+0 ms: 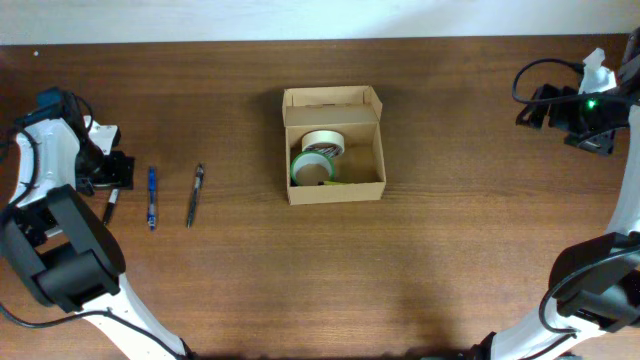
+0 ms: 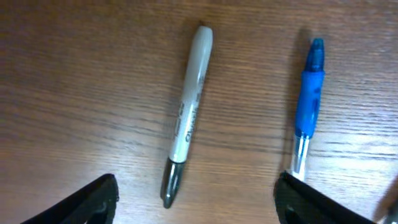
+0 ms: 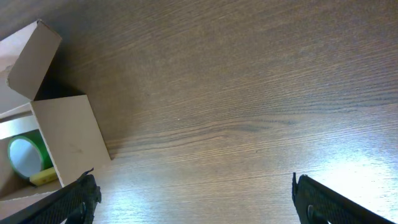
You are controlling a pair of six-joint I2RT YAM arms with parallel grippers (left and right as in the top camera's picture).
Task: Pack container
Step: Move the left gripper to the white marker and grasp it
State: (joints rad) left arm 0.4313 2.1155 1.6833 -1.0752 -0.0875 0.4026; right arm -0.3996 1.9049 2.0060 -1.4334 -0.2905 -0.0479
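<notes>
The container is a small tan cardboard box at the table's middle, its flap lid folded back. A white tape roll and a green tape roll lie inside. My left gripper hovers at the far left over a white marker. It is open, its jaws standing wide on either side of the marker's dark cap without touching it. A blue pen lies just right of the marker. My right gripper is open over bare wood, right of the container.
A black pen lies right of the blue pen, between the left arm and the box. A small yellow item rests in the box beside the green roll. The right arm's cables hang at the far right.
</notes>
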